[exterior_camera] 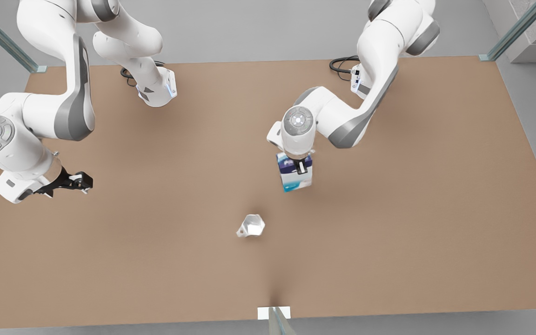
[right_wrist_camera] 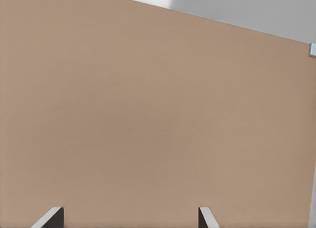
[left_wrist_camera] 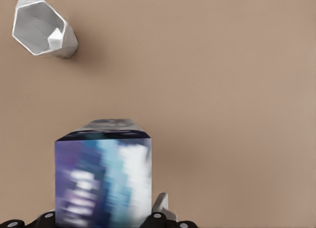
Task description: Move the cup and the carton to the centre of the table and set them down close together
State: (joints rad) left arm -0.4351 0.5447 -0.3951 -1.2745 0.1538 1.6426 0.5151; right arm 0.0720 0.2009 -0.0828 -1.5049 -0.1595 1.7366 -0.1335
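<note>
Left gripper [exterior_camera: 301, 166] clamps the carton [exterior_camera: 294, 177] just beyond the cup [exterior_camera: 251, 225], mid-table [exterior_camera: 389, 223]. Left wrist view and front view show the cup's white inside. Right gripper [exterior_camera: 75, 181], spread wide and holding nothing, waits near the table's edge, well apart from the cup.

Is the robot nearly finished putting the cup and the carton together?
About halfway, it seems. Done: the cup stands near the middle of the table, free of either gripper. In hand: the left gripper holds the carton near the centre, a short way from the cup. Left: set the carton down close to the cup and let go. The right gripper waits open, off to the front view's left.
</note>
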